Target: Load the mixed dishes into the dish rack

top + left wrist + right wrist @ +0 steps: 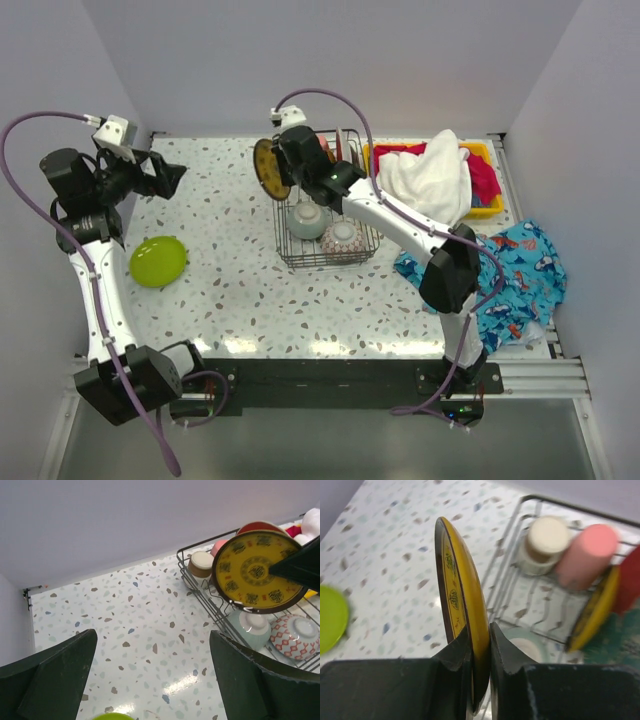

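surface: white terrazzo table [230, 290], grey/brown/blue flecks, glossy, glare patches toward the near edge.
room: plain pale walls [330, 60] on the far, left & right sides, boxing the table in.
right gripper [479, 636]: mine, pinched tight on the rim of an amber plate [462, 595]. Plate stands on edge, edge-on to my wrist cam.
where that plate is: at the far-left corner of the dish rack [330, 262], just beside its left rim. Can't tell if it touches the wire.
left gripper [175, 175]: fingers spread wide, nothing in them, up at far left & well apart from the rack.
in the rack: pale green bowl [307, 220] & patterned bowl [343, 237] upside down at the near end. Pink cup [220, 546], brown cup [201, 563], 2nd amber plate [595, 610] & red plate [257, 526] at the far end.
lime-green plate [158, 261]: flat on the table, left side, well apart from the rack.
right side: yellow bin [482, 152] w/ a white towel [435, 175] heaped on it, blue fish-print cloth [520, 265] bunched nearer.
hidden / cut off: my right arm covers the rack's far end from the top cam. Red plate is mostly behind the held plate in the left cam & cut by the frame edge in my right cam. Lime-green plate is just a sliver in the left cam, a blur in the right one. Bin is mostly buried under the towel.
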Controlling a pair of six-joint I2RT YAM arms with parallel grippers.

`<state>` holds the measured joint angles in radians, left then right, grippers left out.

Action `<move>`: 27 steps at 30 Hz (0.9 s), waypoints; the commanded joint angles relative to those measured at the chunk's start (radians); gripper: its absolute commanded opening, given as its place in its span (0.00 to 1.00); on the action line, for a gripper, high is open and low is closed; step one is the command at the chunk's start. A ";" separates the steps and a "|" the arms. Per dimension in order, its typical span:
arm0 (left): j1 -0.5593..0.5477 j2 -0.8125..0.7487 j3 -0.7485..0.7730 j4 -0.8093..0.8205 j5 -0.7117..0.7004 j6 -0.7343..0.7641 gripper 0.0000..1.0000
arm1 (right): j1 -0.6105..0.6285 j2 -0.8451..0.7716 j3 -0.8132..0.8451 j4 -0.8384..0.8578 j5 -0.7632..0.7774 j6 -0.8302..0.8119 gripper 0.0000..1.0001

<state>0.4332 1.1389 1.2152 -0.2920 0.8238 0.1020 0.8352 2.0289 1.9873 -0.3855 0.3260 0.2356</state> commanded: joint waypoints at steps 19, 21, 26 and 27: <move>-0.025 0.012 -0.016 0.045 -0.045 -0.136 1.00 | -0.007 0.116 0.113 -0.028 0.700 0.030 0.00; -0.028 0.013 -0.016 0.042 -0.051 -0.134 1.00 | -0.007 0.117 0.105 -0.045 0.729 0.053 0.00; -0.030 0.016 -0.026 0.037 -0.054 -0.133 1.00 | -0.011 0.110 0.073 -0.075 0.742 0.062 0.00; -0.033 0.018 -0.028 0.037 -0.054 -0.133 1.00 | -0.013 0.109 0.065 -0.075 0.742 0.061 0.00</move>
<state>0.4095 1.1637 1.1961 -0.2604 0.7757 -0.0410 0.8295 2.1769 2.0380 -0.4641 0.9886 0.2508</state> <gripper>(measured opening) 0.996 0.135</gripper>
